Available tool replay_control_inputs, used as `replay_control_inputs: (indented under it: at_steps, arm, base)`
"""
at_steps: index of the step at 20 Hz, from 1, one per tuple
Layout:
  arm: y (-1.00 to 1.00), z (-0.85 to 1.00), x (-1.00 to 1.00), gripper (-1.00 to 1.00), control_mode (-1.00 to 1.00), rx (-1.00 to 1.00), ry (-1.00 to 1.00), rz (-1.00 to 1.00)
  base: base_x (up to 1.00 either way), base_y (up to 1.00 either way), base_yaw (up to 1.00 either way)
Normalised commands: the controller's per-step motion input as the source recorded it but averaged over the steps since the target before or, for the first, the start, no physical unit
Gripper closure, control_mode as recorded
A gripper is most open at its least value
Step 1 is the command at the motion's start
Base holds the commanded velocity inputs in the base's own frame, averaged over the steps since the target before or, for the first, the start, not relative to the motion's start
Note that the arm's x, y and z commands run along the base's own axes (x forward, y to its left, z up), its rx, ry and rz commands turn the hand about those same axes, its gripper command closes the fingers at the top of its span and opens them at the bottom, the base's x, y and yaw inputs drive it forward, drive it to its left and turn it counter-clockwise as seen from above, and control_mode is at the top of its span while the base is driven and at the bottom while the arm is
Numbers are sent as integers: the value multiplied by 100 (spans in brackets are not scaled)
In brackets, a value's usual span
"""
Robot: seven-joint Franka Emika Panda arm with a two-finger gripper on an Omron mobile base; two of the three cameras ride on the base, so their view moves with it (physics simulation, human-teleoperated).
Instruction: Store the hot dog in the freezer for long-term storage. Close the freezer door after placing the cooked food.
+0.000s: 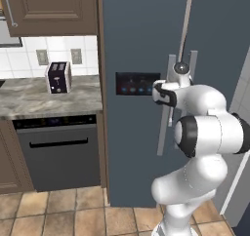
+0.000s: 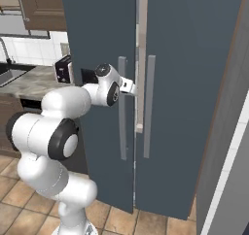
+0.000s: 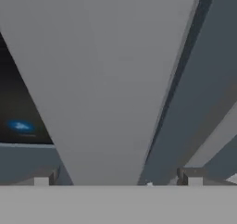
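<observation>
The freezer (image 1: 146,35) is a tall slate-blue appliance in front of me. Its freezer door (image 2: 99,30) carries a small dark control panel (image 1: 136,83) and a long grey vertical handle (image 2: 121,112). A thin pale gap runs between this door and the plain panel (image 2: 194,59) to its right. My gripper (image 2: 131,87) is up against the handle at control-panel height. In the hand view the gripper (image 3: 118,179) stands open, and the broad grey handle bar (image 3: 111,79) passes between its two fingertips (image 3: 41,180). The hot dog is out of view.
Left of the freezer runs a stone counter (image 1: 44,101) with a toaster (image 1: 58,77) on it, above a dark dishwasher (image 1: 58,154). Brown wall cabinets (image 1: 49,8) hang overhead. A sink (image 2: 7,74) sits at far left. A pale panel (image 2: 228,180) stands close on the right.
</observation>
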Motion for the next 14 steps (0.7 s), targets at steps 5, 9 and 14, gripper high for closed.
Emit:
replay_control_inputs:
  at_steps: [5, 9, 14]
  arm:
    - [-8, 2, 49, -100, -100, 0, -2, 3]
    - [0, 0, 39, -100, -100, 0, -10, 0]
    - [0, 0, 26, -100, -100, -2, -15, 0]
  base:
    - [0, 0, 0]
    - [0, 0, 0]
    - [0, 0, 0]
